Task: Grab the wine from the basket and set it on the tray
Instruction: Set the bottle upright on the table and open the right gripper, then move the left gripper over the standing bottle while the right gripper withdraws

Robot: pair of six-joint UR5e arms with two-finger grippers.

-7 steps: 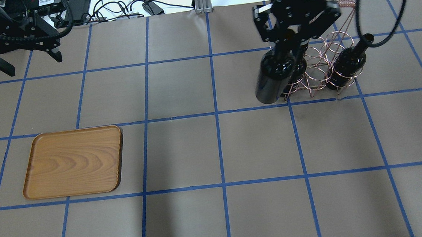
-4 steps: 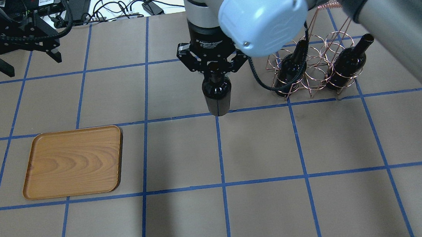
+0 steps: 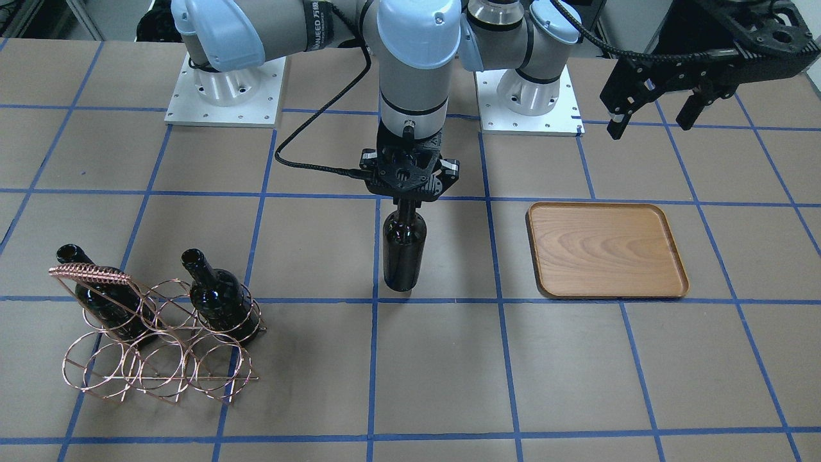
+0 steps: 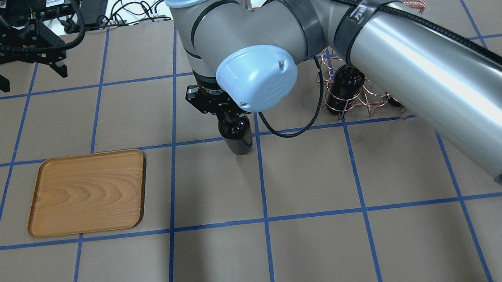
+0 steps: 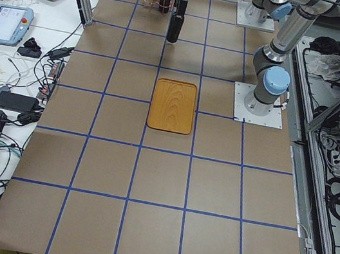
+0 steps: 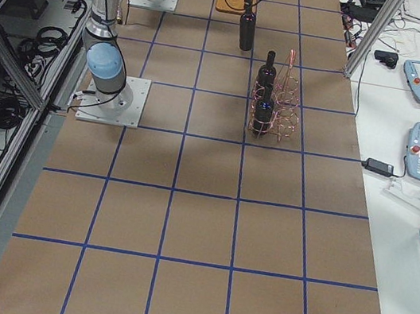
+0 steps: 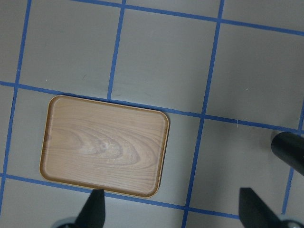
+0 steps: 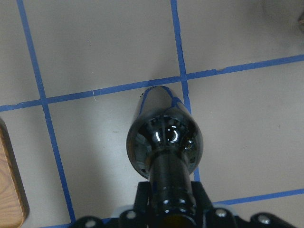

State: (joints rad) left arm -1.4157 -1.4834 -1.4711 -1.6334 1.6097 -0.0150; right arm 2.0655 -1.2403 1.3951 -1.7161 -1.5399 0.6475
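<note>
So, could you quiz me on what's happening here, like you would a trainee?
1. True or false: the tray is already loaded.
2. How many bottles stand in the basket?
3. The right gripper is: A open; B shut on a bottle; C gripping the tray.

Key: 1 false; 2 two; 3 B.

Dark bottle (image 5: 173, 28) upright beyond wooden tray (image 5: 172, 106)

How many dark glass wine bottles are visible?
3: one dark glass wine bottle held by its neck in the right hand; a second bottle and a third bottle stand in the copper wire basket.
</note>
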